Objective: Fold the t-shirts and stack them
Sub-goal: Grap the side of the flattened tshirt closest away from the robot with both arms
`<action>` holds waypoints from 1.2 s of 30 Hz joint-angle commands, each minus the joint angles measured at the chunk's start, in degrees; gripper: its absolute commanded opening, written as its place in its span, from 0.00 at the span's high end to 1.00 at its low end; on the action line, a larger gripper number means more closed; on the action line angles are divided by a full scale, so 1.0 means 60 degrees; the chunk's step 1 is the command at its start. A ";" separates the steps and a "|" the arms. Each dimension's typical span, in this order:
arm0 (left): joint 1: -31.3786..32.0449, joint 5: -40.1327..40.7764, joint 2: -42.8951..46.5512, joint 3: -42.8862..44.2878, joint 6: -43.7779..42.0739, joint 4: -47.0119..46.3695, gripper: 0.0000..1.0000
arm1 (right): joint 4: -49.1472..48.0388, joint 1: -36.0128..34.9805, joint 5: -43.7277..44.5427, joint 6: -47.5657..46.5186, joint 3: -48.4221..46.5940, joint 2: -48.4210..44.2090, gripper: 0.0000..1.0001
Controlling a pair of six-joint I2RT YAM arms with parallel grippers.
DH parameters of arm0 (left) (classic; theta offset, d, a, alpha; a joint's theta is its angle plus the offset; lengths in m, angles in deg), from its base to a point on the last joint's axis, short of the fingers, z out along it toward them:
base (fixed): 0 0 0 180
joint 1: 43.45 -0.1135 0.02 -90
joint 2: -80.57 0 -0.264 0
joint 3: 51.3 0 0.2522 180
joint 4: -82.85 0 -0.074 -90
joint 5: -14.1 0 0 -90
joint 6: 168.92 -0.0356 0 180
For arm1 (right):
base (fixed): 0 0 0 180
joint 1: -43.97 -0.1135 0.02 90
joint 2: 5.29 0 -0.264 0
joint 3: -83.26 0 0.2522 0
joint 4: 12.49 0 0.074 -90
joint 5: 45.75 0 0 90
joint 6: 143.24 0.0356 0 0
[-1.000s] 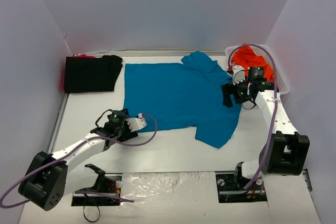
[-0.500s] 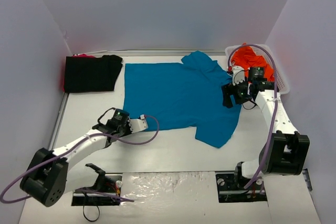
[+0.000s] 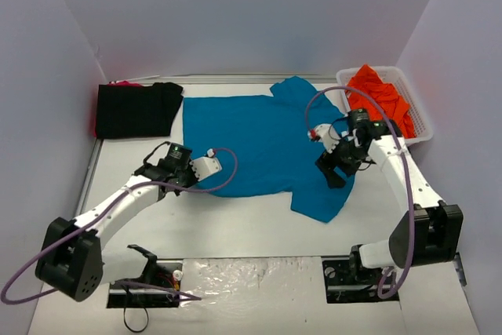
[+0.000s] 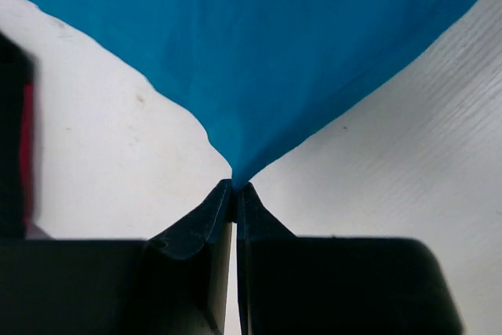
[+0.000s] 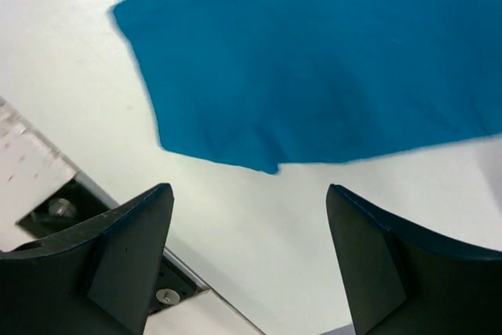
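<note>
The white bench [image 3: 259,229] is carrying everything. A big teal-blue t-shirt [image 3: 251,143] is lying spread flat in the middle of it. A black t-shirt [image 3: 135,110] is lying folded at the far left corner. A white basket [image 3: 420,125] is sitting at the far right, and an orange t-shirt [image 3: 378,92] is lying bunched up inside it. The left end effector [image 4: 235,190] is pinching the near left corner of the teal-blue t-shirt tight between its fingers. The right end effector [image 5: 247,198] is hanging wide open above the near right sleeve, holding nothing.
</note>
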 commanded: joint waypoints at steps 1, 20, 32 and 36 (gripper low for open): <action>-0.0743 -0.1060 -0.0873 0.0759 0.0726 0.0025 0.98 | 0.1923 -0.1346 0.0219 -0.0737 -0.0017 0.0101 0.25; -0.3209 -0.3482 -0.5037 0.4159 0.1035 0.0742 0.98 | 0.2043 -0.4176 0.1567 -0.0766 0.1536 0.1799 0.49; -0.3692 -0.4068 -0.4643 0.3778 0.0816 0.0288 0.98 | 0.0461 -0.5392 0.1816 0.0303 0.1478 0.3497 0.45; -0.3780 -0.4112 -0.4774 0.3822 0.0713 0.0259 0.98 | 0.0342 -0.5407 0.1933 0.0406 0.1360 0.3908 0.44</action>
